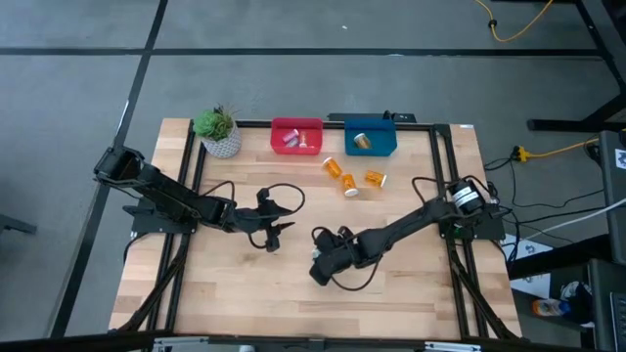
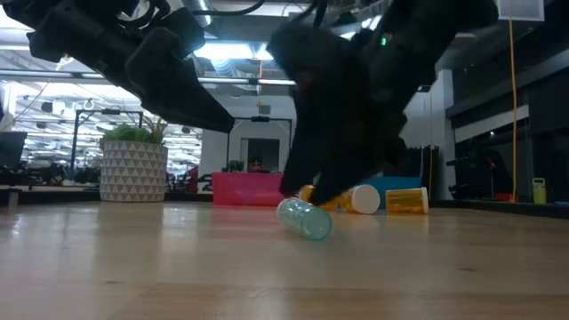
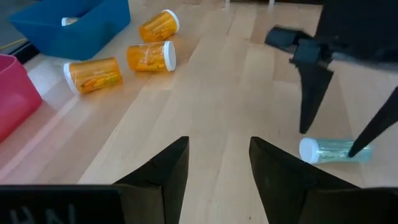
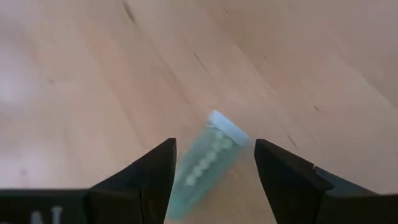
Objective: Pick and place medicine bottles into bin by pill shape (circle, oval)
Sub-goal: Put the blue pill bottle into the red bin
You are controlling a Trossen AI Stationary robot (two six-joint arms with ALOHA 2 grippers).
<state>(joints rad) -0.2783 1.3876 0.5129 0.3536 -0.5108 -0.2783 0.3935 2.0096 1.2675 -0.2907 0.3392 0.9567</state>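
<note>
While the left gripper [image 1: 277, 232] waits open nearby, the right gripper [image 4: 214, 171] hangs open over the slim translucent teal vial [image 4: 205, 163] lying flat on the wooden counter [image 1: 411, 284], its long axis running between the fingers, white cap pointing away.

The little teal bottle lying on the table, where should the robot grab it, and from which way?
The teal vial lies on its side on the wooden table, so the round body is the part to grip, probably near its middle, away from the white cap. Coming straight down from above looks best. The right gripper is already open, with one finger on each long side.
</note>
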